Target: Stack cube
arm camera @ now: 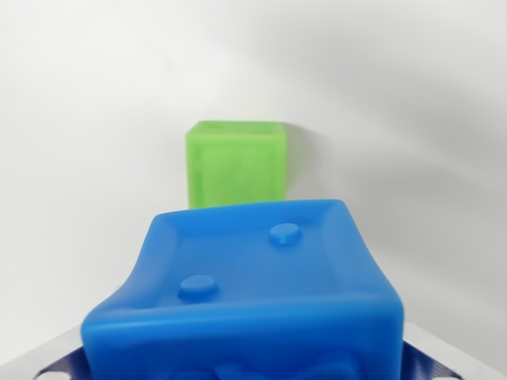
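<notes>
The blue cube [253, 293] filled the lower half of the wrist view and was the nearest thing to the camera. Its upper face had a raised rim and two small round studs, one near the front on the wrist view's left and one further back on the wrist view's right. Some raised pattern showed on its front face at the bottom edge, but it was cut off and I could not read it.

On both sides of the blue cube, low in the corners, grey metal parts of the gripper [440, 362] were seen (the one on the wrist view's left had small holes). These parts stood close against the sides of the blue cube, so the gripper seemed to be pinching it, although the contact itself was hidden by the cube.

Behind the blue cube, further from the camera, stood the green cube [235, 162]. It sat upright on the white surface [87, 119], and its bottom edge was covered by the back rim of the blue cube. A soft shadow lay on the surface beside the green cube.
</notes>
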`<state>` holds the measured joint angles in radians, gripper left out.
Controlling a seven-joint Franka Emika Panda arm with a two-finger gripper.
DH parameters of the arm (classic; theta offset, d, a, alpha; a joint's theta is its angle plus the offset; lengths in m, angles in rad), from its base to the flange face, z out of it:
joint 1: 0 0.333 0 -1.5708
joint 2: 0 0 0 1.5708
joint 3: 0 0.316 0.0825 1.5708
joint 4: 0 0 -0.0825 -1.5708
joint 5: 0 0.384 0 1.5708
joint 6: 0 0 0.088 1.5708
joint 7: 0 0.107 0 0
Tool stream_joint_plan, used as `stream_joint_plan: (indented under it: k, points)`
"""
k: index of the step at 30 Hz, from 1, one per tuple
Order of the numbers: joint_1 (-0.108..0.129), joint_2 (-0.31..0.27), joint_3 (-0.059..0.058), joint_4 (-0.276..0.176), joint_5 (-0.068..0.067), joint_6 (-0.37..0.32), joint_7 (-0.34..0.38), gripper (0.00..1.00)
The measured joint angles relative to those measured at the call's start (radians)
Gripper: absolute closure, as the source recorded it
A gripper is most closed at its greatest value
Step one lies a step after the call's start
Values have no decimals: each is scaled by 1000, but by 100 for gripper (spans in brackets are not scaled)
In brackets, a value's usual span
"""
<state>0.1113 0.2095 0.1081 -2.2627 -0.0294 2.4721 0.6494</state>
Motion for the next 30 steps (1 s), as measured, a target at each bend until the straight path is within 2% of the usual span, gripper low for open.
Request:
stream_joint_plan:
  k: [11, 30]
  points:
    - [12, 4, 7, 8, -3, -4, -32, 100]
    - [18, 128, -2, 3, -27, 118, -23, 100]
